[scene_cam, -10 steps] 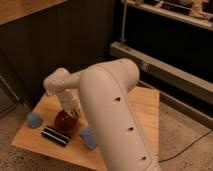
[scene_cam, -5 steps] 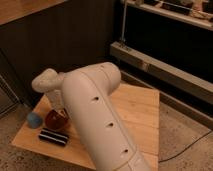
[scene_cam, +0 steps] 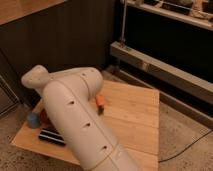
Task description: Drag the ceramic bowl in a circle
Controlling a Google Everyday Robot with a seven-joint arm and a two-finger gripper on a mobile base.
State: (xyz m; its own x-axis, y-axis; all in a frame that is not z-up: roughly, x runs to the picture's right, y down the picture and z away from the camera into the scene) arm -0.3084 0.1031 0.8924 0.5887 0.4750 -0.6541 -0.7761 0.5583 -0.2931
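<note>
Bowl (scene_cam: 43,117), red-orange: only a sliver shows at left edge of white arm (scene_cam: 80,120), lower left of frame, on wooden table (scene_cam: 135,115). Blue round thing (scene_cam: 33,119) just left of it. Dark striped block (scene_cam: 50,136) below. Orange thing (scene_cam: 101,101) right of arm. Gripper hidden behind arm; fingers closed; whether they hold anything, cannot tell.

A wooden table (scene_cam: 135,117) stands on speckled floor (scene_cam: 182,127) before a dark panelled wall (scene_cam: 65,40) (a grey metal rail (scene_cam: 165,69) runs beside).
</note>
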